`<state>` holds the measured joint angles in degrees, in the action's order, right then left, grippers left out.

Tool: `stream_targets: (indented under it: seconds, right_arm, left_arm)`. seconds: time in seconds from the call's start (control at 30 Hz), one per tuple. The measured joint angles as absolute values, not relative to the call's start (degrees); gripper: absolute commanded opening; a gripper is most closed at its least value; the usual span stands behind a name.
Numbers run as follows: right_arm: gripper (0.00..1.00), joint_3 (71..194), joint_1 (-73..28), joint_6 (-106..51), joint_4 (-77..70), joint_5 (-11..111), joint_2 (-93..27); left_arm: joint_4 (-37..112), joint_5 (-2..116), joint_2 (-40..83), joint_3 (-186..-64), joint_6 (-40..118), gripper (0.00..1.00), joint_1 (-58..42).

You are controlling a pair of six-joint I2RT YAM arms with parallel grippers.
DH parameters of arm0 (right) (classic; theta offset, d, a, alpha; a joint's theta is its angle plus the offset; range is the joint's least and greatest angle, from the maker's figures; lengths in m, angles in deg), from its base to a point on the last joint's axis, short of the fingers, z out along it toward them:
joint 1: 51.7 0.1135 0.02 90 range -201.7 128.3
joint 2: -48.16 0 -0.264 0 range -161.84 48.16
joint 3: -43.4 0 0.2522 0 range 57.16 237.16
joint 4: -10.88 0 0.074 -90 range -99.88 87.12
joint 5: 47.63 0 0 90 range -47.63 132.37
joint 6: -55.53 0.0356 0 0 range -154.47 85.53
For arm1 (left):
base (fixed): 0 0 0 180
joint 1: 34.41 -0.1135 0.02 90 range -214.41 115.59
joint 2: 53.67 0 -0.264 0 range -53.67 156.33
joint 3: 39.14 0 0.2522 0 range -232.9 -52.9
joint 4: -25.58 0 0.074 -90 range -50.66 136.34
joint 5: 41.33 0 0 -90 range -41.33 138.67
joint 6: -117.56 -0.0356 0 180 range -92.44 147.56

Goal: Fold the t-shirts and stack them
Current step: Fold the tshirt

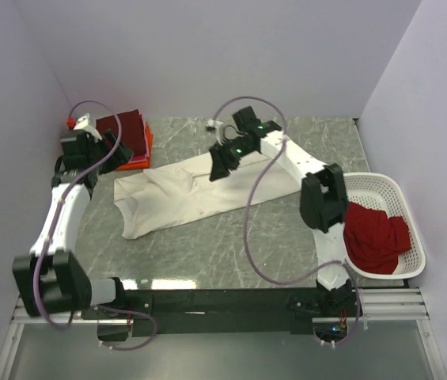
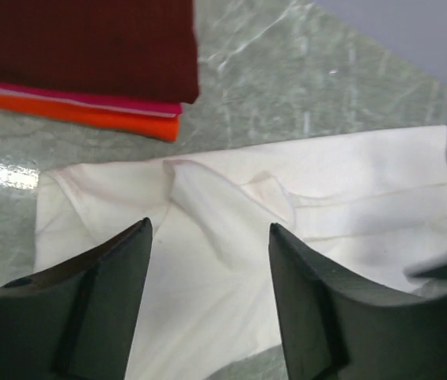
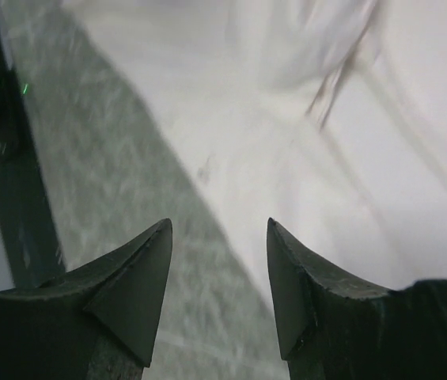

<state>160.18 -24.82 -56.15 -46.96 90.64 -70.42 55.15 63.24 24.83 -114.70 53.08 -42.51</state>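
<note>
Where the cream t-shirt [image 1: 183, 198] lies: rumpled, soft, spread across the veined grey table [image 1: 207, 249]
Folded stack [image 2: 89, 47]: maroon over pink and orange, square-edged, far-left corner
Left gripper [image 2: 207, 229]: jaws apart, empty
Right gripper [image 3: 219, 226]: jaws apart, empty, above cloth

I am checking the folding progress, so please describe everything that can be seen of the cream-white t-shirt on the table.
The cream-white t-shirt is soft, thin-looking cloth. It lies on the grey marbled table and stretches left to right across its middle. It appears folded into a long band, with wrinkles, faint seam lines and a small raised fold near its left end. A strip of bare table separates it from the folded stack. The left gripper hovers by the stack and the right gripper over the t-shirt, jaws open, holding nothing.
</note>
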Motion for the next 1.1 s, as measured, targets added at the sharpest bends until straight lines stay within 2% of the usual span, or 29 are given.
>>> stream_targets:
  seconds: [0.13,0.2,0.47,0.73,1.1]
  right_arm:
    - [0.58,177.4,-21.0,-43.5,-43.8,85.5,-82.1]
    - [0.59,182.1,-19.6,-36.7,-41.1,82.3,-86.3]
    - [0.6,183.1,-16.4,-17.2,-30.0,73.2,-92.3]
    - [0.58,185.9,-15.9,-11.1,-27.5,67.8,-98.1]
    - [0.42,185.9,-15.9,-9.9,-26.4,67.5,-99.4]
  left_arm:
    - [53.8,63.3,12.2,-108.8,50.9,0.73,-42.5]
    - [53.8,63.3,8.6,-105.8,49.8,0.72,-42.5]
    - [56.9,63.0,5.5,-98.0,47.7,0.72,-42.5]
    - [57.1,62.8,2.9,-97.9,46.8,0.72,-42.5]
    - [57.2,62.8,2.9,-97.9,46.7,0.72,-42.5]
